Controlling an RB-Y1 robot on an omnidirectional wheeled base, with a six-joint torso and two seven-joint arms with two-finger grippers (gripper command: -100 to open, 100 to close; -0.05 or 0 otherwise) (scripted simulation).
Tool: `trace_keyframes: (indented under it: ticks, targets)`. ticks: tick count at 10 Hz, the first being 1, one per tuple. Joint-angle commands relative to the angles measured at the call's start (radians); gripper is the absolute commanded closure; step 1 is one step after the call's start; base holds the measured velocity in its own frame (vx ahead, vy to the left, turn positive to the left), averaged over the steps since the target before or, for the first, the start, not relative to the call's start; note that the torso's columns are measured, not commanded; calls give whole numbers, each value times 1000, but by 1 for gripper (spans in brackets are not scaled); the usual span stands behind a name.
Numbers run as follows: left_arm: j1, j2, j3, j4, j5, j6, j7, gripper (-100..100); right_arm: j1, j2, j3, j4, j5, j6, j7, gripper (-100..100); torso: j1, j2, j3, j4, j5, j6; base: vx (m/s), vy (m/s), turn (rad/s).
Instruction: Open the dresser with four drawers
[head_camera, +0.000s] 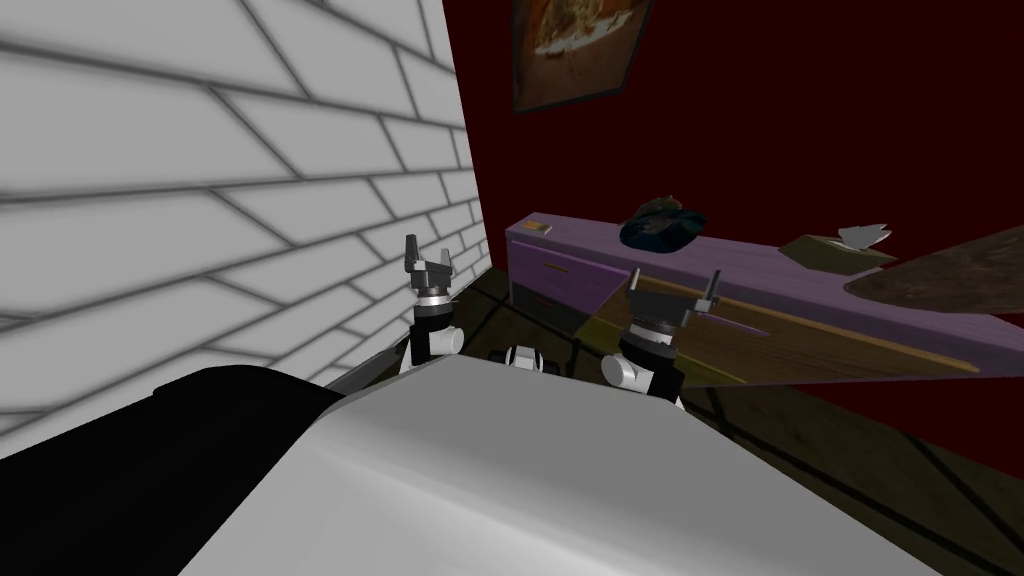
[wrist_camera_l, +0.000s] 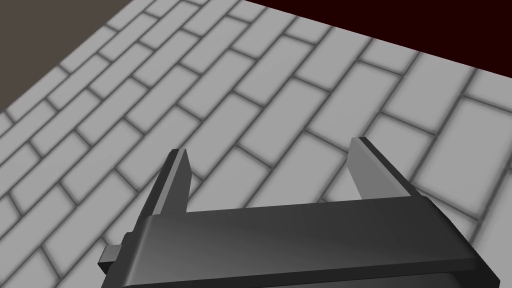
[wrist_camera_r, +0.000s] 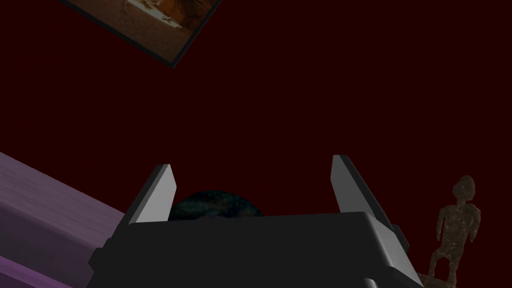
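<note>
Dark red wall (head_camera: 800, 120) closes the far side, and a white brick wall (head_camera: 200, 200) runs down the left to meet it at 12 o'clock. Against the red wall stands the purple dresser (head_camera: 760, 270), at 1 o'clock from me. Its long axis runs along that wall, from 12 o'clock out toward 3. Its front faces back into the room, toward 7 o'clock. Drawer fronts (head_camera: 560, 272) show at its left end.

A brown wooden drawer front lies across the rest of the front. On the dresser top sit a small tan piece (head_camera: 533, 228) at the left end, a dark round lump (head_camera: 662, 222) near the middle, and an olive box (head_camera: 835, 250) with something white on it toward 2 o'clock. A second brown surface (head_camera: 950, 270) overlaps the top at 3 o'clock. A framed picture (head_camera: 575, 45) hangs on the red wall above.

The left gripper (head_camera: 427, 252) is raised at 11 o'clock, beside the brick wall (wrist_camera_l: 250, 100), released and grasping nothing (wrist_camera_l: 270, 150). The right gripper (head_camera: 673, 278) is up at 1 o'clock, just short of the dresser front, also released with nothing between its fingers (wrist_camera_r: 252, 167). Past it lie the dresser (wrist_camera_r: 45, 200), the lump (wrist_camera_r: 215, 202), the picture (wrist_camera_r: 150, 25) and a brown figurine (wrist_camera_r: 456, 220).
</note>
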Motion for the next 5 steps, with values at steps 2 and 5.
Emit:
trace_keyframes:
  ticks: [2,5]
  targets:
    - [0,0,0,0,0,0,0,0,-10,-3,-4,30,-31,-6,-95,-100,0,0,0,0,0,0,31,32,60]
    - [0,0,0,0,0,0,0,0,-30,-7,-10,85,-88,-12,-184,-100,1,-1,0,0,0,0,48,48,67]
